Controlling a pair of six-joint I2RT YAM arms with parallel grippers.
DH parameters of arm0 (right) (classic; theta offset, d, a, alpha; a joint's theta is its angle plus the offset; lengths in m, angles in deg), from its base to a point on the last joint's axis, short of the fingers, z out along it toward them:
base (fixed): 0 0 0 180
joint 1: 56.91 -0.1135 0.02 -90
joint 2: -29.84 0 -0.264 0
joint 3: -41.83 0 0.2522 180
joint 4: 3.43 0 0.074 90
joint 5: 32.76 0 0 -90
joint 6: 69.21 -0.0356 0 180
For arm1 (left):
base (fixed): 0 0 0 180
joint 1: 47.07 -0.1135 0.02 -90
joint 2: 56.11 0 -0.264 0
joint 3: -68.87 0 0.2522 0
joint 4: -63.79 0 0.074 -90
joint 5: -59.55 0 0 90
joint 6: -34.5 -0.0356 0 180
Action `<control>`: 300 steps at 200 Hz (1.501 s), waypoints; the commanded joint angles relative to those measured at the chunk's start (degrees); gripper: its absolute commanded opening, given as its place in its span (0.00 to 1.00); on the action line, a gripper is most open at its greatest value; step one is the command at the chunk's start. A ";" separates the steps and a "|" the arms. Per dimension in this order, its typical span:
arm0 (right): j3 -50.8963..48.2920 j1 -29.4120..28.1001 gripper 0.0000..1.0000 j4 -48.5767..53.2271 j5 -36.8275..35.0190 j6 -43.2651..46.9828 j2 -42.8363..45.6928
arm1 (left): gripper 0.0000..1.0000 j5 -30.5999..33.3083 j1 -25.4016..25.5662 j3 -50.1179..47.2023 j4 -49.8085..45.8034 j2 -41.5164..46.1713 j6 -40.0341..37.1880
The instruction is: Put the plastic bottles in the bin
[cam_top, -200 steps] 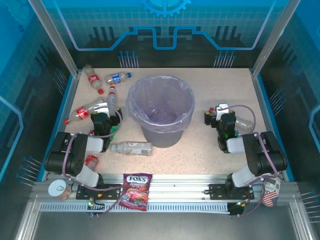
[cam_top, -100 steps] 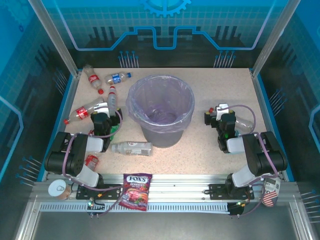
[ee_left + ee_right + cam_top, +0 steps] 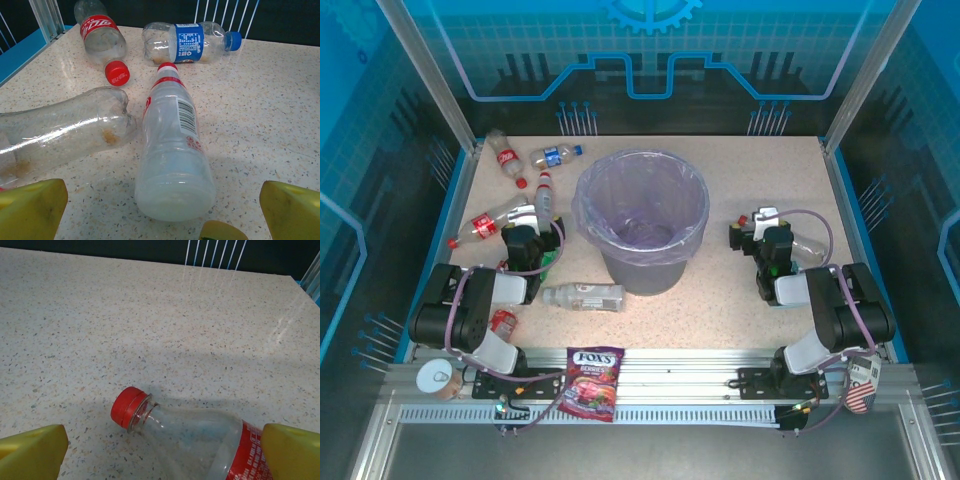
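The grey bin (image 3: 640, 270) with its lilac liner stands mid-table. Left of it lie several plastic bottles: a red-labelled one (image 3: 504, 157), a blue-labelled one (image 3: 552, 156), a red-capped whitish one (image 3: 544, 193) and another red-labelled one (image 3: 485, 223). A white-labelled bottle (image 3: 585, 296) lies in front of the bin. My left gripper (image 3: 525, 222) is open, and the whitish bottle (image 3: 172, 150) lies just ahead of its yellow fingers (image 3: 30, 210), base toward me. My right gripper (image 3: 760, 222) is open too, with a red-capped, red-labelled bottle (image 3: 200, 440) lying on the table between its fingers (image 3: 295, 450), untouched.
A purple candy bag (image 3: 592, 380) and a metal tin can (image 3: 435, 378) rest on the front rail. A green bottle (image 3: 550, 262) peeks out beside the left arm. Blue side walls and white bars edge the table.
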 commanded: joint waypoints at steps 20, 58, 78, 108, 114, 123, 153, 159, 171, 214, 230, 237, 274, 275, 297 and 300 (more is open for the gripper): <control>8.55 1.14 1.00 19.12 2.32 -0.41 10.34 | 0.99 -1.91 -1.07 -0.93 0.34 2.33 0.21; 22.10 0.59 1.00 48.90 0.04 -4.05 18.69 | 0.99 3.11 -2.13 5.42 -18.97 14.87 2.29; 32.19 0.42 1.00 67.03 -1.32 -6.62 19.38 | 0.99 10.16 -2.34 13.02 -35.00 20.93 6.35; 43.07 0.28 1.00 87.69 -2.95 -1.32 14.68 | 0.99 6.87 -3.23 30.66 -63.59 23.88 14.93; 45.24 0.27 1.00 90.99 -4.42 0.11 13.40 | 0.99 4.09 -3.19 34.10 -67.48 23.36 15.60; 47.55 0.40 1.00 94.97 -5.92 2.44 11.85 | 0.99 -0.79 -3.18 39.29 -72.86 22.24 15.86; 51.99 2.03 1.00 100.83 -6.32 11.52 6.51 | 0.99 -15.64 -2.78 53.08 -83.88 19.65 16.82; 52.67 2.16 1.00 101.54 -6.62 13.34 5.44 | 0.99 -18.16 -2.51 55.07 -85.12 19.35 17.00; 54.18 2.60 1.00 103.09 -5.48 17.16 3.30 | 0.99 -22.04 -0.95 59.81 -88.17 18.17 16.70; 59.50 5.37 1.00 107.93 0.29 30.19 -5.80 | 0.99 -38.12 3.26 73.31 -99.15 10.86 14.48; 59.84 6.28 1.00 107.96 4.50 33.84 -8.19 | 0.99 -38.06 5.73 75.06 -102.21 9.64 12.27; 59.64 6.77 1.00 107.21 6.30 35.48 -9.36 | 0.99 -36.59 7.05 75.79 -103.98 8.93 10.36; 59.04 7.27 1.00 102.04 5.68 38.43 -15.98 | 0.99 -31.45 11.40 75.36 -109.26 6.01 7.47; 58.97 7.27 1.00 101.71 5.64 38.42 -16.11 | 0.99 -31.30 11.49 75.18 -109.22 6.06 7.48; 58.92 7.63 1.00 99.08 6.46 38.55 -18.16 | 0.95 -29.67 12.20 72.20 -107.69 6.64 7.46; 59.12 7.63 1.00 98.96 6.50 38.52 -18.53 | 0.94 -29.54 12.20 71.89 -107.54 6.78 7.51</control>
